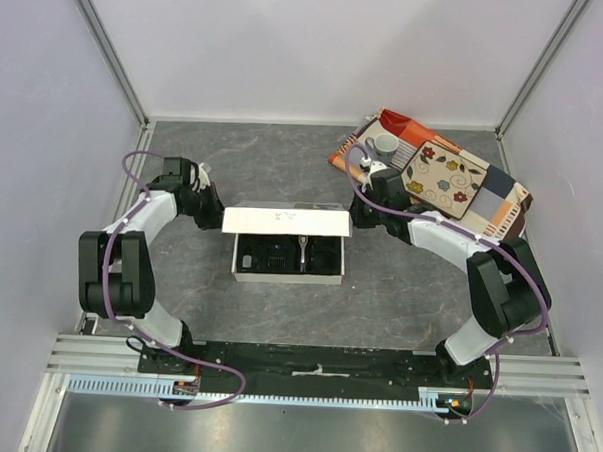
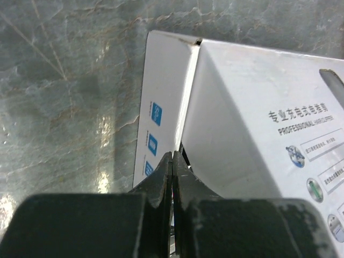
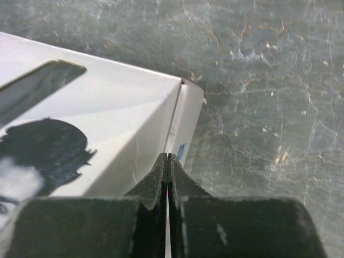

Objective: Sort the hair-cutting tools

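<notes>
While the left gripper (image 2: 172,161) and right gripper (image 3: 167,161) are each shut on nothing at one end of the white box (image 1: 282,221), the hair-cutting tools (image 1: 280,255) lie in its open tray, just nearside of the lid, midway between both arms.

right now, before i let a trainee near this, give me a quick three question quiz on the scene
1. True or false: the box is shut, with its lid lying flat.
2. Where is the left gripper? A) closed at the box's left end B) parked down by its own base C) open, high in the air
3. Fill in: the cup stands on a ____ at the far right of the table.

Key: 1 false, the lid stands up and the inside shows. 2 A. 3 cloth.
</notes>
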Available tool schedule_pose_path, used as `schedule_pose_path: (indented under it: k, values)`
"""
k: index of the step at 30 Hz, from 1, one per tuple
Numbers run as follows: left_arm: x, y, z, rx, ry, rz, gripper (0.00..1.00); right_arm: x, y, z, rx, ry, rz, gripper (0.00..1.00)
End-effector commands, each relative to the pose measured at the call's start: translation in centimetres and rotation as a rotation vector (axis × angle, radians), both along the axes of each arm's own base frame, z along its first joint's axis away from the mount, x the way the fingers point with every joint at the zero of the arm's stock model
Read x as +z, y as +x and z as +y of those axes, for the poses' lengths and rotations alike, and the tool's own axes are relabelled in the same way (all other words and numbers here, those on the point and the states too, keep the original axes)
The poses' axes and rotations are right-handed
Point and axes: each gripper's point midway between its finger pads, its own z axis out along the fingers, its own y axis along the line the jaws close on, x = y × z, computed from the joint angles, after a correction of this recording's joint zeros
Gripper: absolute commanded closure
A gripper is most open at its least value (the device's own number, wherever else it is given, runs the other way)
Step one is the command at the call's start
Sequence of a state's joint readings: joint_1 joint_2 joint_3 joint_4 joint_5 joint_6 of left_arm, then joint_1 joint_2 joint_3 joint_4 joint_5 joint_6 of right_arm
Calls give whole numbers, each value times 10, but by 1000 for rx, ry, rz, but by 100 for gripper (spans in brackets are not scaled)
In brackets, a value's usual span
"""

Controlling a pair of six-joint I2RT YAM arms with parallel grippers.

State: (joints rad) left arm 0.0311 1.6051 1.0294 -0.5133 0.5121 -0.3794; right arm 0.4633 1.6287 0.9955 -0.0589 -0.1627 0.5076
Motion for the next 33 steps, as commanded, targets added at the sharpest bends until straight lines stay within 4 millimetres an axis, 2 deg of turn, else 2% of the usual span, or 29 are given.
schedule_pose_path:
  k: [1, 5, 8, 9, 10, 11, 12, 14, 16, 17, 20, 22, 25, 27, 30, 33]
  values:
    - [9, -1, 16, 22, 108, -78, 98, 19, 1, -15, -50, -47, -86, 100]
    - [30, 0, 37, 78, 225, -142, 98, 32, 1, -45, -119, -176, -128, 100]
    - [64, 5, 45, 119, 261, -237, 98, 63, 5, -55, -141, -211, -200, 100]
    - [73, 7, 45, 131, 257, -260, 98, 81, 8, -55, -139, -205, -237, 100]
    - [90, 11, 44, 136, 250, -307, 98, 89, 11, -54, -138, -199, -253, 100]
    - [98, 14, 42, 139, 240, -330, 98, 95, 12, -52, -132, -195, -264, 100]
    - [112, 19, 39, 133, 219, -365, 98, 109, 17, -46, -121, -176, -288, 100]
    - [125, 24, 32, 108, 185, -408, 98, 121, 23, -39, -103, -150, -312, 100]
    - [141, 29, 19, 61, 124, -448, 98, 131, 28, -21, -45, -92, -330, 100]
    - [147, 32, 15, 44, 102, -470, 98, 142, 31, -12, -12, -52, -353, 100]
    - [163, 31, -7, -55, 3, -517, 98, 148, 29, 12, 79, 36, -355, 100]
    - [165, 27, -17, -97, -35, -528, 98, 147, 21, 27, 160, 85, -332, 100]
    - [161, 13, -43, -195, -106, -535, 98, 131, 7, 44, 249, 115, -275, 100]
    - [150, 1, -56, -242, -130, -508, 98, 115, -5, 49, 285, 119, -237, 100]
    - [127, -14, -61, -246, -122, -436, 98, 92, -21, 49, 306, 104, -189, 100]
    - [101, -28, -53, -207, -69, -345, 98, 75, -37, 43, 292, 86, -164, 100]
